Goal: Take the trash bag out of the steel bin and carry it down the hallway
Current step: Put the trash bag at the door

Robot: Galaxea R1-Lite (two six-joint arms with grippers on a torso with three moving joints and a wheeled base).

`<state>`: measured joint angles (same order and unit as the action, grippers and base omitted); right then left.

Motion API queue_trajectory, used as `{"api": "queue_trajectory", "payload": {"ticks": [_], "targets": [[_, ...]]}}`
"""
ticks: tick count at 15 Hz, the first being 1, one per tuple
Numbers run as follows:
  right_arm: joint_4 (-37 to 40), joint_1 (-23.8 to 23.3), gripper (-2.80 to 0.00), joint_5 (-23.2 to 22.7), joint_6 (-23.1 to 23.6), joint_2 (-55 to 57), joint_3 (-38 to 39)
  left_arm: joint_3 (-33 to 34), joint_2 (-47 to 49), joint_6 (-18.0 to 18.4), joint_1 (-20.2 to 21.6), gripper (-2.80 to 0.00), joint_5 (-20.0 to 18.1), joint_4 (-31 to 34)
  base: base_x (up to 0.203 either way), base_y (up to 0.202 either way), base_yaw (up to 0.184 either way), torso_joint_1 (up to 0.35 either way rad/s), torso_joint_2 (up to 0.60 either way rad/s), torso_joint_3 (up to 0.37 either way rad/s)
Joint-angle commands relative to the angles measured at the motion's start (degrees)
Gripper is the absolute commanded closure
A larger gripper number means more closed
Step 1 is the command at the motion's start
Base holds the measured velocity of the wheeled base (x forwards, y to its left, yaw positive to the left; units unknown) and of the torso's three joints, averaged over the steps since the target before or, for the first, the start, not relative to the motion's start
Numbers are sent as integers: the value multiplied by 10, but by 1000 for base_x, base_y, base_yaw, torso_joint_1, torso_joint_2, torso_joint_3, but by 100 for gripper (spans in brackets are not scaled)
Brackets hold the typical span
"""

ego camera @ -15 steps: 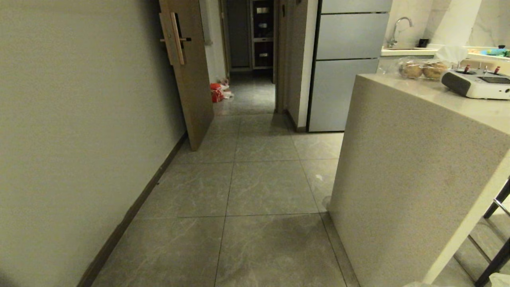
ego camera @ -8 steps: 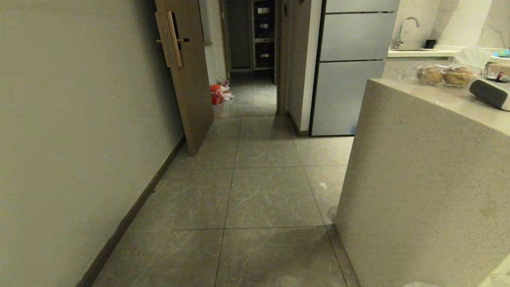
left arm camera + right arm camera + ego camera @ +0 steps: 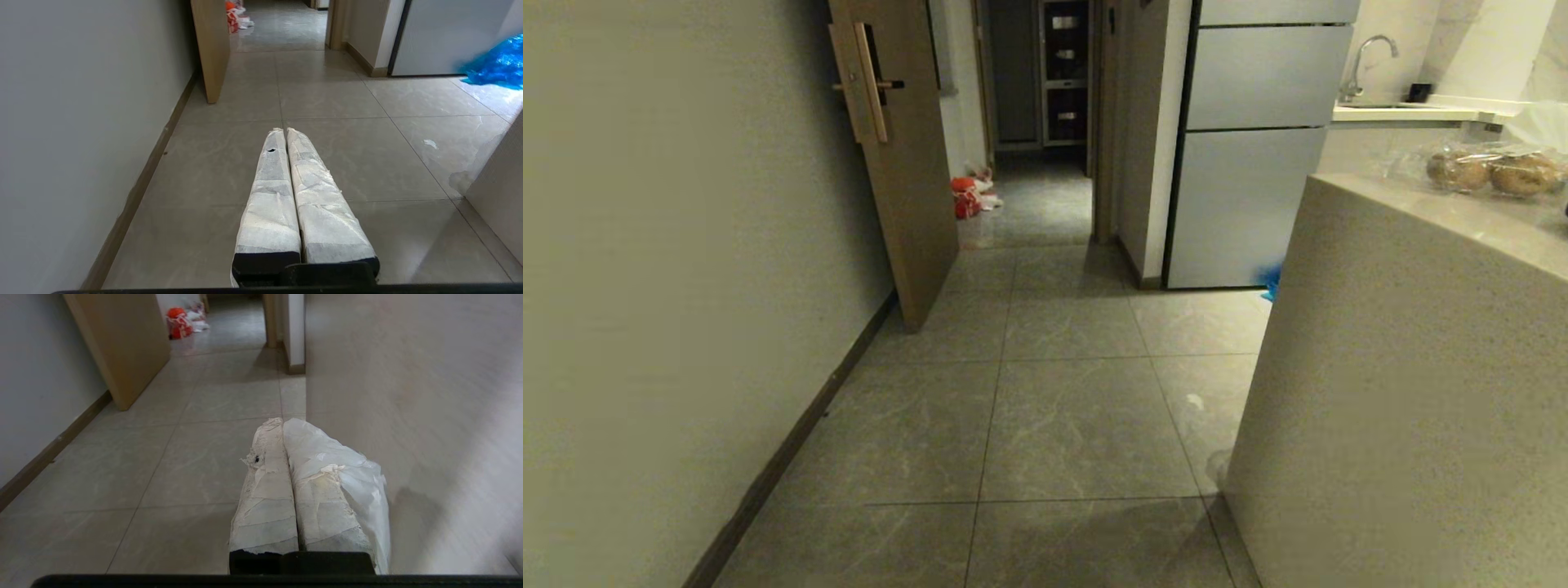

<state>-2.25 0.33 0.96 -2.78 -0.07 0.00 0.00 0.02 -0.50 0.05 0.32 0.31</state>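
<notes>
In the right wrist view my right gripper (image 3: 282,422) is shut, and the trash bag (image 3: 359,486), thin whitish plastic, is pinched between its taped fingers and drapes over the outer one. My left gripper (image 3: 284,130) is shut with nothing in it, pointing along the grey-tiled hallway (image 3: 1078,408). Neither arm shows in the head view. The steel bin is out of view.
A half-open wooden door (image 3: 907,180) juts from the left wall. A tall stone counter (image 3: 1405,392) closes in on the right, close beside my right gripper. A bright blue bag (image 3: 496,61) lies by the fridge (image 3: 1250,163). A red and white bag (image 3: 968,196) sits past the door.
The whole head view has shifted: the camera has moved forward along the hallway. The counter has slid toward the right edge and the blue bag's corner has come into sight.
</notes>
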Motion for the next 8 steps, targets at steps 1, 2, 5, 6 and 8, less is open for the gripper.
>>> {"api": "queue_trajectory", "payload": {"ticks": [1,2,5,6,8], "targets": [[0,0,0,0,0,0,0,1,0,0,0,0,0,0,192,0,0,6,6,6],[0,0,0,0,0,0,0,1,0,0,0,0,0,-1,188,0,3,7,7,2],[0,0,0,0,0,0,0,1,0,-1,0,0,0,0,190,0,0,1,1,0],[0,0,0,0,0,0,0,1,0,0,0,0,0,0,190,0,1,3,3,7],[0,0,0,0,0,0,0,1,0,0,0,0,0,0,192,0,0,5,2,0]]}}
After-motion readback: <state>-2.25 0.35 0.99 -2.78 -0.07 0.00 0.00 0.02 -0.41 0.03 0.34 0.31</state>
